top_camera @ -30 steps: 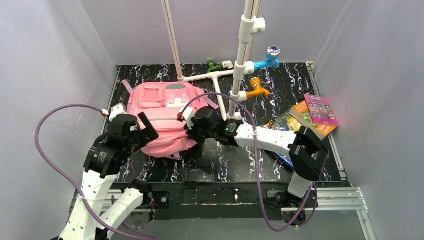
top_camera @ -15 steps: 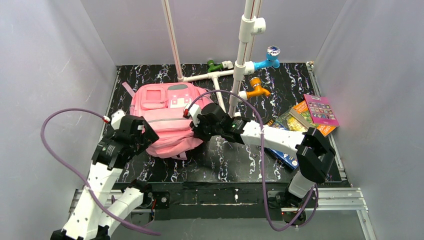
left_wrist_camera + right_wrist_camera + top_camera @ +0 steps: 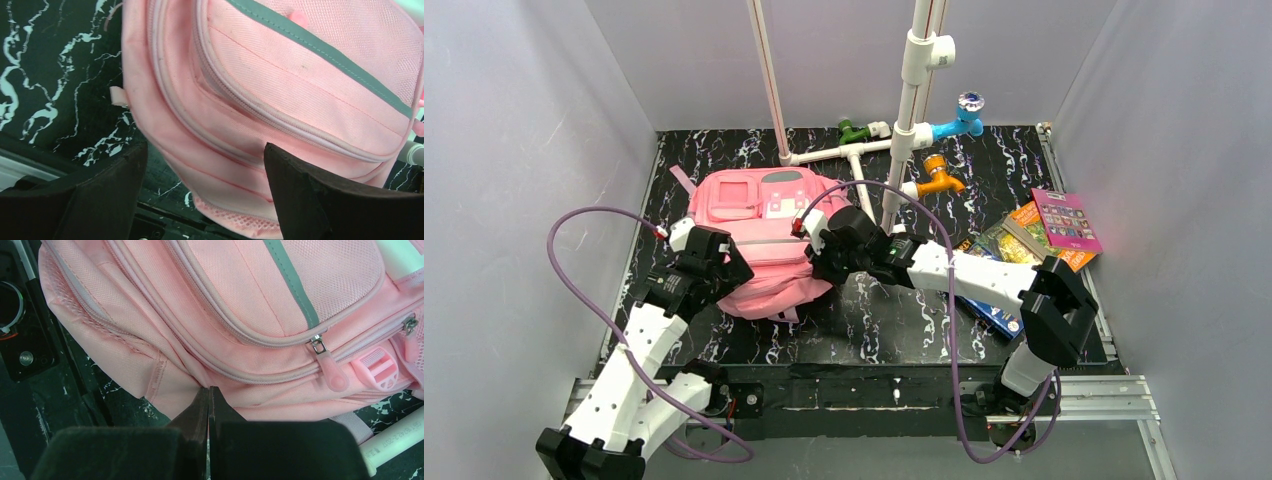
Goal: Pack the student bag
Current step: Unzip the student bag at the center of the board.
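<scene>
The student bag (image 3: 759, 210), a large pink backpack with grey stripes, lies flat at the left-centre of the black marbled table. My left gripper (image 3: 732, 268) is open over the bag's near-left corner; in the left wrist view its jaws (image 3: 205, 160) straddle the bag's (image 3: 280, 85) rounded edge without closing on it. My right gripper (image 3: 816, 262) is at the bag's near-right side. In the right wrist view it (image 3: 209, 390) is shut, with a fold of the bag's (image 3: 240, 300) fabric pinched at its tips, below a zip pull (image 3: 332, 372).
A stack of colourful books (image 3: 1036, 235) lies at the right of the table. A white pipe frame (image 3: 894, 150) with green, blue and orange taps stands just behind and right of the bag. Grey walls enclose the sides.
My left arm has come down, bringing its open gripper over the bag's near-left corner. The bag has shifted slightly to the right with the right gripper.
</scene>
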